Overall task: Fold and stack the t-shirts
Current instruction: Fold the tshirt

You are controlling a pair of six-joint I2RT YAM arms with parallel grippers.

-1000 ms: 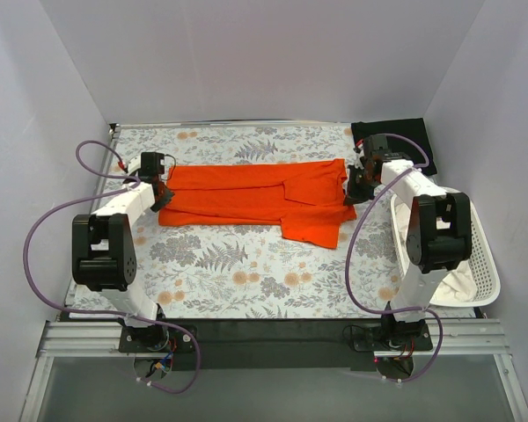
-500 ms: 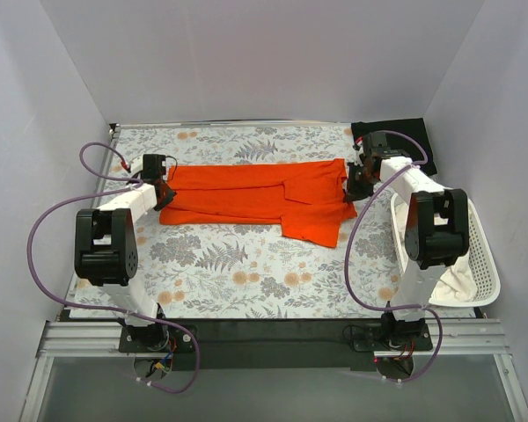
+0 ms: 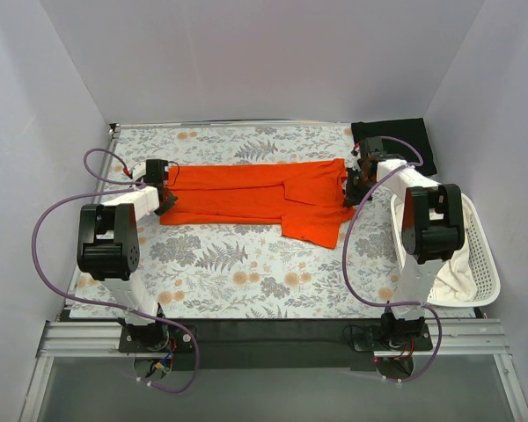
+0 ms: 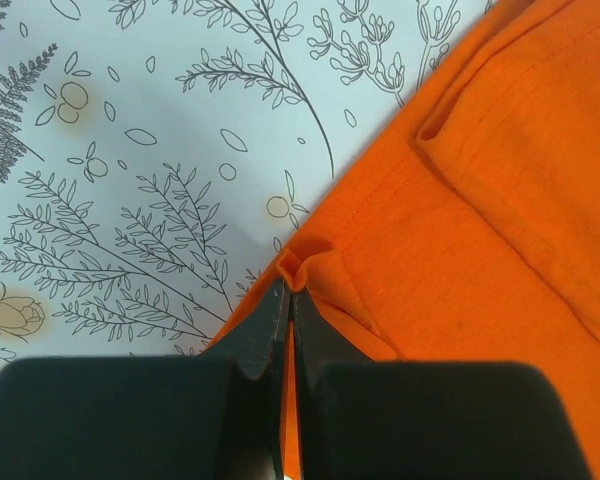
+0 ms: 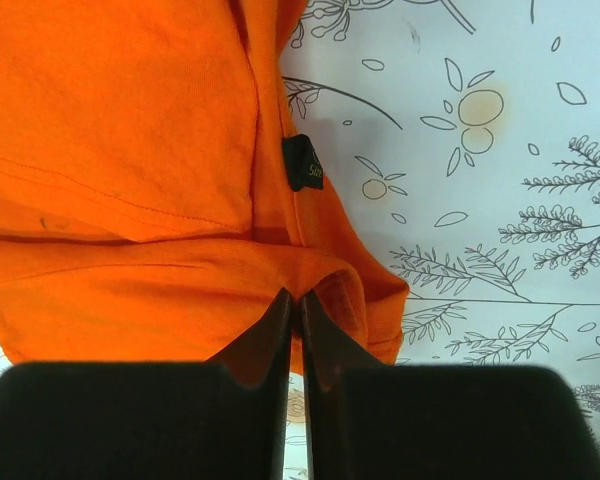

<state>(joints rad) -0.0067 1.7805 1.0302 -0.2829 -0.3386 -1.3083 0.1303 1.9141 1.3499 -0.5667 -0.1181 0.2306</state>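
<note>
The orange t-shirt (image 3: 255, 195) lies folded lengthwise across the far half of the floral table. My left gripper (image 3: 165, 201) is shut on its left edge; the left wrist view shows the fingers pinching a small fold of orange fabric (image 4: 302, 265). My right gripper (image 3: 353, 190) is shut on the shirt's right end, near the collar; the right wrist view shows orange cloth (image 5: 160, 150) pinched at the fingertips, with a small black label (image 5: 302, 162) beside it. The black t-shirt (image 3: 405, 141) lies folded at the far right corner.
A white slatted basket (image 3: 477, 255) with pale cloth inside stands along the right edge. White walls enclose the table on three sides. Purple cables loop off both arms.
Both grippers have moved slightly down at the shirt's ends; the near edge of the shirt has stayed in place. The shirt's left end looks about as wide as before.
</note>
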